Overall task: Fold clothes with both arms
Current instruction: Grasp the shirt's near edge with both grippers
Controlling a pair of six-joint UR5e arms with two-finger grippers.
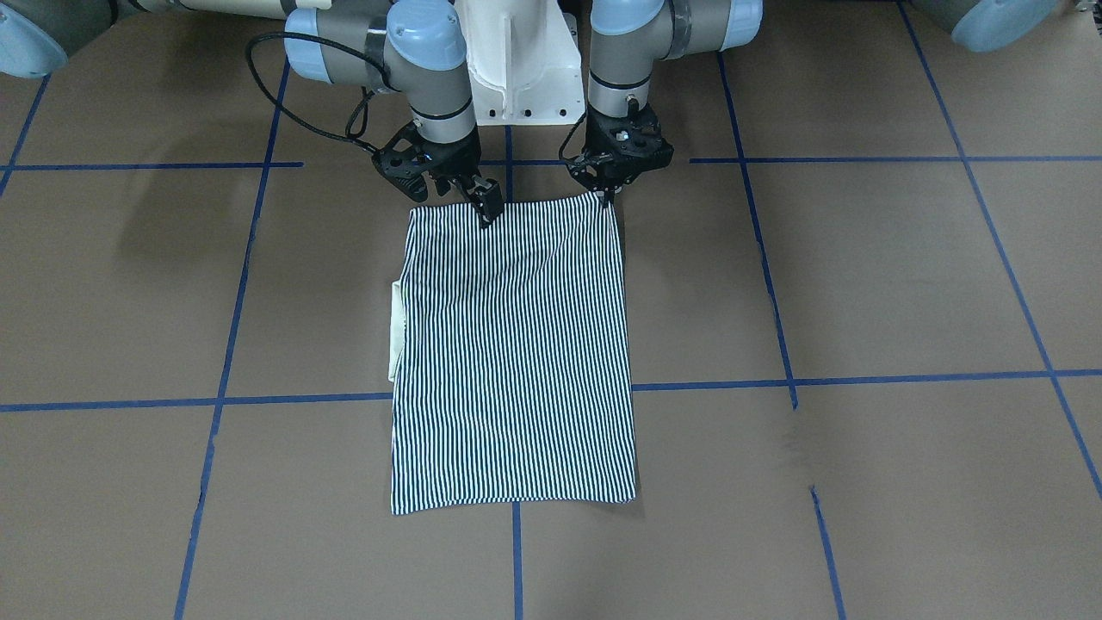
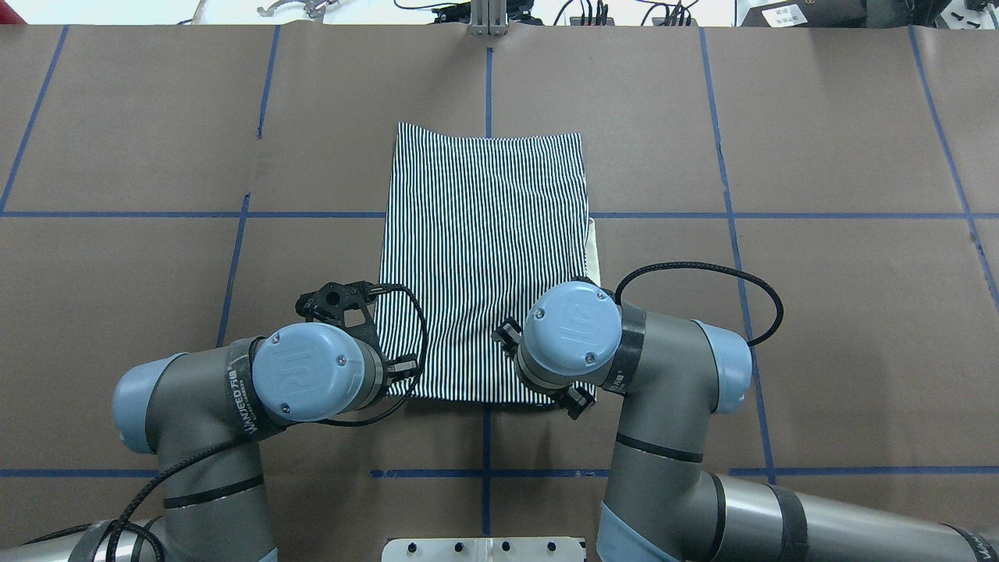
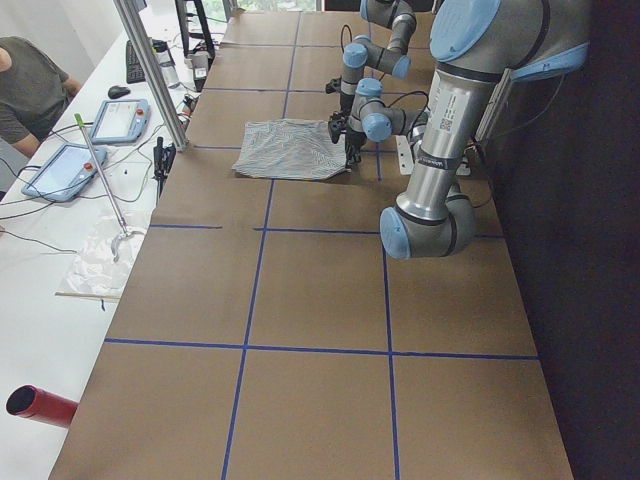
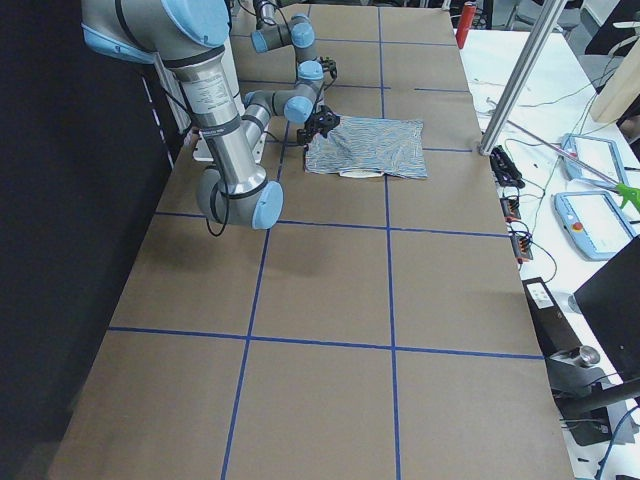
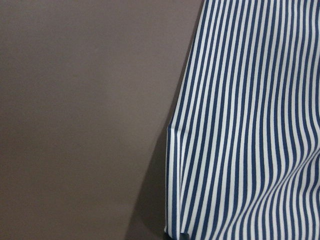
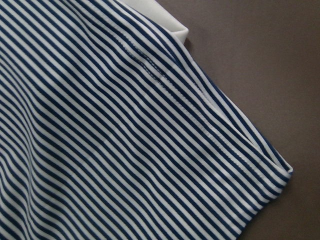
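The striped polo shirt [image 1: 516,362] lies folded into a tall rectangle on the brown table, and it also shows in the overhead view [image 2: 484,234]. Its cream collar [image 1: 397,327] sticks out at one long side. My left gripper [image 1: 606,198] is shut on the shirt's corner nearest the robot base. My right gripper [image 1: 487,211] is open just over the same near edge, a little in from the other corner. The left wrist view shows the shirt's side edge [image 5: 172,150] slightly raised over its shadow. The right wrist view shows a hemmed corner [image 6: 280,172] and the collar [image 6: 165,15].
Blue tape lines [image 1: 508,392] divide the brown table into squares. The white pedestal base [image 1: 516,69] stands just behind the grippers. A side bench with tablets [image 3: 115,120] and a seated person [image 3: 30,90] lies beyond the table's far edge.
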